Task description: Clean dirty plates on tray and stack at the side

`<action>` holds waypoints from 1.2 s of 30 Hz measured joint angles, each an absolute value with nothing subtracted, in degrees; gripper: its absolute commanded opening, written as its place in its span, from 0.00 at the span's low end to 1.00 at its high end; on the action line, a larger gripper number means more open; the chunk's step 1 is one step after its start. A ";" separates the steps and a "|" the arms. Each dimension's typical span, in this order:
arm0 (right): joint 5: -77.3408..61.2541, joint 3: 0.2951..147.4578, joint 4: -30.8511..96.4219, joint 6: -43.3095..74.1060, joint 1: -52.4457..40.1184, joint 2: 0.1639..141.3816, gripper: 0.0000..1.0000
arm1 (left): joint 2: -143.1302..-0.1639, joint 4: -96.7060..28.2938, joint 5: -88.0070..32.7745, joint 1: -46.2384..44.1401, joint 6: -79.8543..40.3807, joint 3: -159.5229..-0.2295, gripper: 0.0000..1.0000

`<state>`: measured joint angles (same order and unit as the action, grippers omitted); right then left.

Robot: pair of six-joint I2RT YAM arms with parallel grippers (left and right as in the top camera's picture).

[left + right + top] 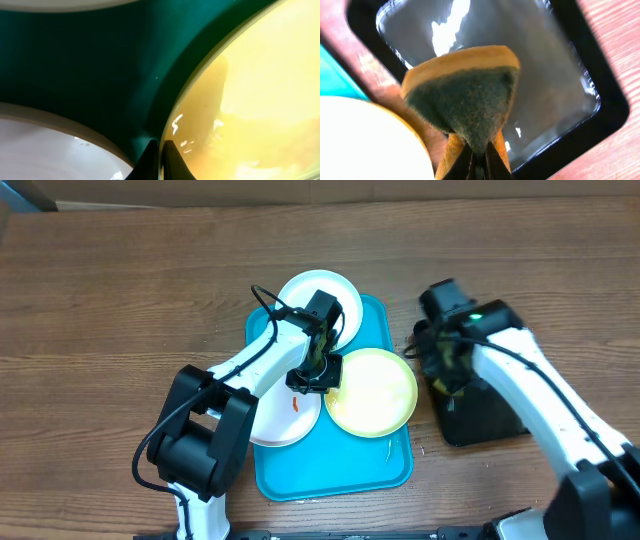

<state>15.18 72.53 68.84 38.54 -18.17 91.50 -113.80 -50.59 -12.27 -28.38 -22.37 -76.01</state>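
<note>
this looks like a robot lab or test bench set up for a dishwashing drill. two white and black robot arms [250, 365] rise from the near edge of a plain wood-grain table [100, 280]. the few kitchen things are laid out like props. a yellow plate [372, 390] and two white plates [310, 285] sit on a turquoise tray [385, 465], and a green and yellow sponge [465, 95] is over a glossy black tray [490, 425].

Overhead: above table [120, 280], facing steeply down, wide; takes in turquoise tray [385, 465], black tray [490, 425].
Left wrist: very close over turquoise tray floor, at yellow-green plate [260, 100] rim.
Right wrist: near, above black tray, sponge [465, 95] mid-frame.
Shared by all: yellow-green plate, turquoise tray.
</note>
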 measured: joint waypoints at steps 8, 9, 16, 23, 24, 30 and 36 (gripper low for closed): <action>0.25 67.55 56.03 25.65 -4.16 90.94 0.04 | -113.80 -50.33 -12.01 -28.40 -22.35 -76.05 0.04; -0.93 65.52 54.19 24.91 -3.27 90.91 0.04 | -113.80 -49.82 -11.92 -28.40 -22.35 -76.05 0.04; -5.54 56.60 49.08 22.15 -1.80 91.09 0.36 | -113.82 -48.27 -10.87 -28.42 -22.46 -76.03 0.20; -6.70 63.94 58.17 21.34 -0.75 89.71 0.46 | -113.82 -46.37 -10.76 -28.40 -22.55 -75.99 0.28; -6.81 65.52 59.37 21.28 -0.40 88.66 0.47 | -113.82 -46.22 -10.90 -28.40 -22.57 -75.99 0.19; -7.55 75.22 65.80 20.93 1.93 79.00 0.55 | -113.82 -45.19 -11.60 -28.40 -22.33 -75.99 0.04; -7.68 76.29 66.57 20.95 3.07 71.96 0.57 | -113.93 -52.36 -11.66 -28.40 -21.93 -77.97 0.04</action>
<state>-7.68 76.29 66.57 20.95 3.07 71.96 -113.93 -52.36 -11.66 -28.40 -21.93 -77.97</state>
